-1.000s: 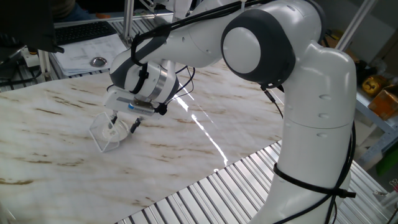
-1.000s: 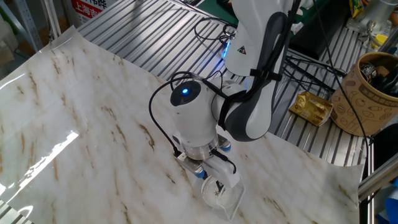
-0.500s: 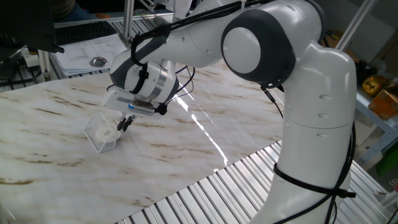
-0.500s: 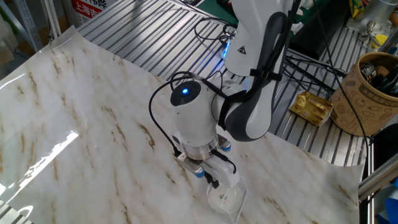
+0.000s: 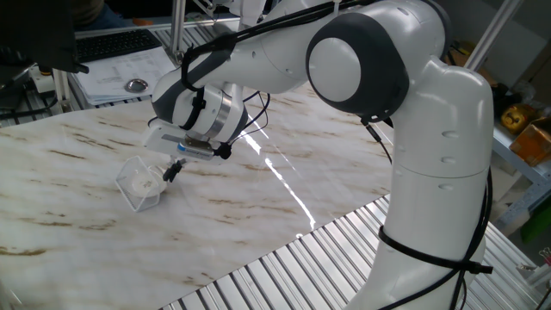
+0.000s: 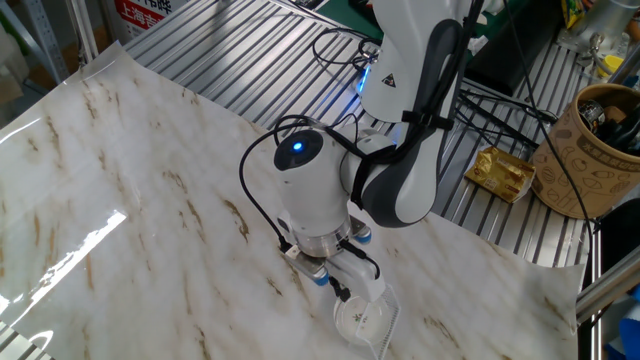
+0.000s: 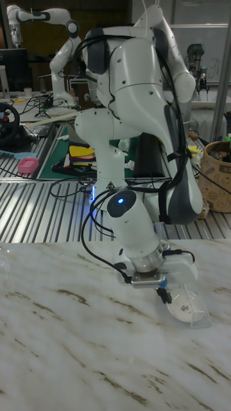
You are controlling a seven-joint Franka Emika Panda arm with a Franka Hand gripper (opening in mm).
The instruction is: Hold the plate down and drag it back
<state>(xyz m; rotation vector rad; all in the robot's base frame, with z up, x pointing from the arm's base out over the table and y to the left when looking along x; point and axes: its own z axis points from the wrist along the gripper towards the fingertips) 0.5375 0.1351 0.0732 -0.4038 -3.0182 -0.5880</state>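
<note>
The plate (image 5: 146,181) is a small round white dish on the marble tabletop. It sits in or against a clear thin-edged box (image 5: 135,194), and I cannot tell which. It also shows well in from the table's edge as the plate (image 6: 362,320) and the plate (image 7: 183,309). My gripper (image 5: 173,170) points down with its dark fingertips at the plate's rim, on the side toward the arm. The tips seem to touch the rim, with nothing held between them. The same gripper (image 6: 341,291) and gripper (image 7: 163,295) hang from the wrist just beside the dish.
A shiny metal disc (image 5: 136,84) lies on papers at the far left. A brown patterned cup (image 6: 598,150) and a gold packet (image 6: 503,172) stand on the slatted metal bench beside the arm's base. The marble sheet (image 6: 560,300) goes on well past the plate.
Over the last second the fingers came closer together and the plate with its clear box slid a little away from the arm. Since half a second ago almost nothing has moved.
</note>
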